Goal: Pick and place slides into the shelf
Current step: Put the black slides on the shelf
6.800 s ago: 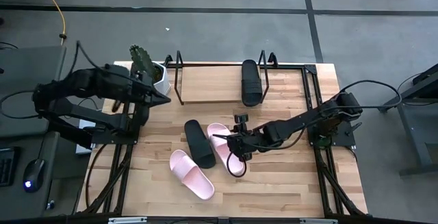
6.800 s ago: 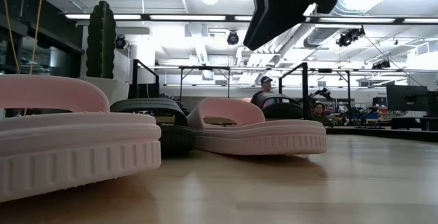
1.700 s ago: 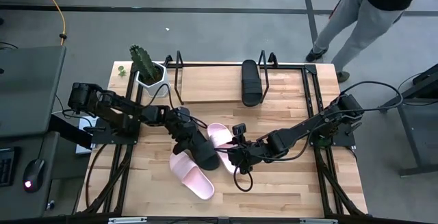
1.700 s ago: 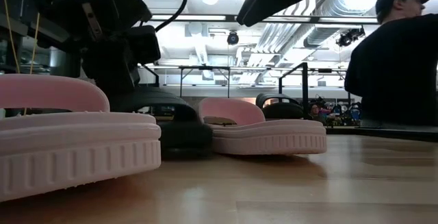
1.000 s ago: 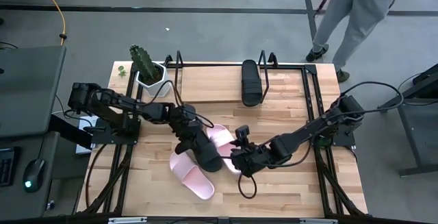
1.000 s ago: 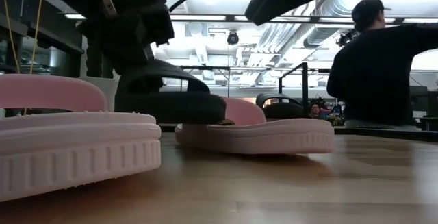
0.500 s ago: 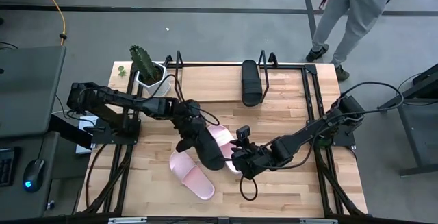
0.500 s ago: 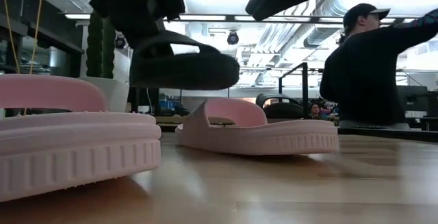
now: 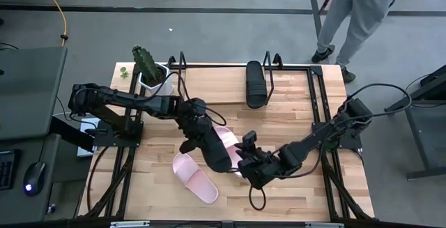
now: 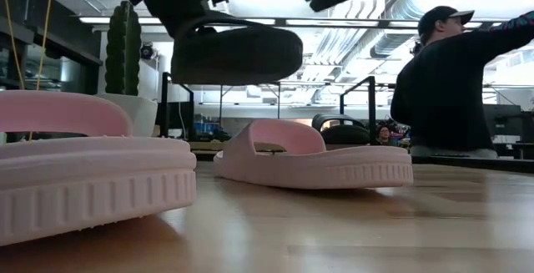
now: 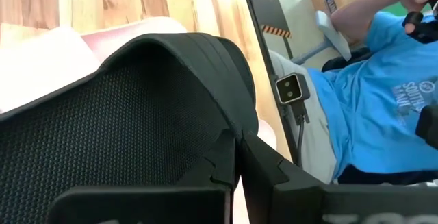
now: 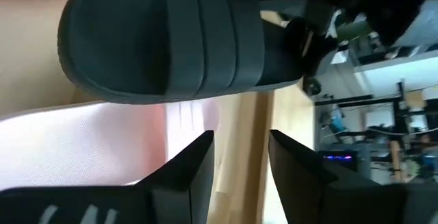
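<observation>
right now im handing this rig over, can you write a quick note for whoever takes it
Left gripper: shut on a black slide, lifted clear of the table, as the low view shows.
Right gripper: fingers parted, empty, raised above the pink slide mid-table.
Second pink slide: flat on the table nearer the front edge.
Other black slide: already on the shelf board.
Done: one slide shelved, one in the air.
Left: shelve the held black slide, then both pink ones.
A person stands beyond the table's far right corner.
</observation>
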`<state>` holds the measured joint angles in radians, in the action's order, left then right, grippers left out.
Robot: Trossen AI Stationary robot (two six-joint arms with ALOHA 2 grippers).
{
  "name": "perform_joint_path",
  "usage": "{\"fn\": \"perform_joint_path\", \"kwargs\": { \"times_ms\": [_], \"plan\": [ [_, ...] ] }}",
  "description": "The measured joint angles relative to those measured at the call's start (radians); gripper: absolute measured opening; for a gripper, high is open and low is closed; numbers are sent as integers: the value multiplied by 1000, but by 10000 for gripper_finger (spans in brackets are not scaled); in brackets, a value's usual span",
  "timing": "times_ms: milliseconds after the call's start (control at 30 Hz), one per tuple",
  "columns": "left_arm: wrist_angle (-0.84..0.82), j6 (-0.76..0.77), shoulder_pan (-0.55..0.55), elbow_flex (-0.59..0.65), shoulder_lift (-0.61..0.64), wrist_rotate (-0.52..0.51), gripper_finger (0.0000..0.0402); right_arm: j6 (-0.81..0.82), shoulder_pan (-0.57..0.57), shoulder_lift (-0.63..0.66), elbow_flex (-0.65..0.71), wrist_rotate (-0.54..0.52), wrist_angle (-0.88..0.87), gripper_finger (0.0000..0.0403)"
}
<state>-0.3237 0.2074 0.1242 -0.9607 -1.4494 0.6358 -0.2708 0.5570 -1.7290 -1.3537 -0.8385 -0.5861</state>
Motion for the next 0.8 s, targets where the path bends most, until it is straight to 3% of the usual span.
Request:
{"fn": "perform_joint_path", "kwargs": {
  "times_ms": [800],
  "plan": [
    [-99,-22,0,-169,0,1,1,-168,105,0,0,-70,98,131]
  ]
}}
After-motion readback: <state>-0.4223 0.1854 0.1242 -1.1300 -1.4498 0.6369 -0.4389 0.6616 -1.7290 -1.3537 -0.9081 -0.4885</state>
